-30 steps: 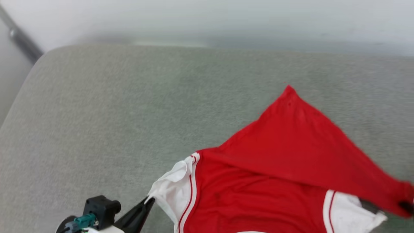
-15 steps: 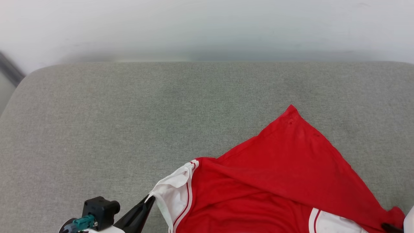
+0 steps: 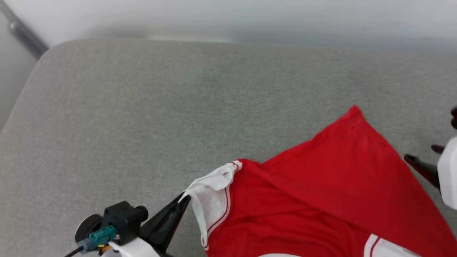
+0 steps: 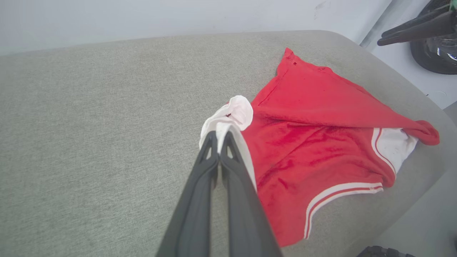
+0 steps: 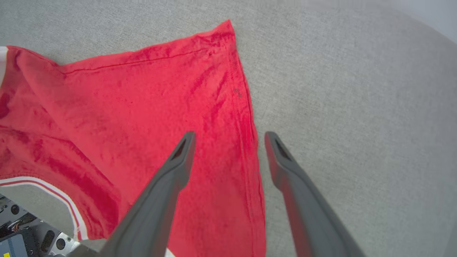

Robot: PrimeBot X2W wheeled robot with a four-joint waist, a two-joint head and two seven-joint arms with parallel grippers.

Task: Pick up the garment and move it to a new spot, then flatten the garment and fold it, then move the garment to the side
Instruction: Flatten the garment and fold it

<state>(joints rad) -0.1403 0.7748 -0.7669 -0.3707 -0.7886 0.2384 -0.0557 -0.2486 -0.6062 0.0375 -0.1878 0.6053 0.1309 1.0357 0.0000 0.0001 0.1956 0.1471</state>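
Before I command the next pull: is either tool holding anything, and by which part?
The left tool is shut on the garment, pinching its white sleeve panel. The right tool is open, holding nothing.

No text is legible on the garment (image 3: 321, 200).

A grey, fabric-covered cushioned surface (image 3: 142, 107) with rounded corners is carrying the garment (image 3: 303, 200). This red jersey with white sleeve panels is lying rumpled on its near right part, with one red corner pointing toward the far edge.
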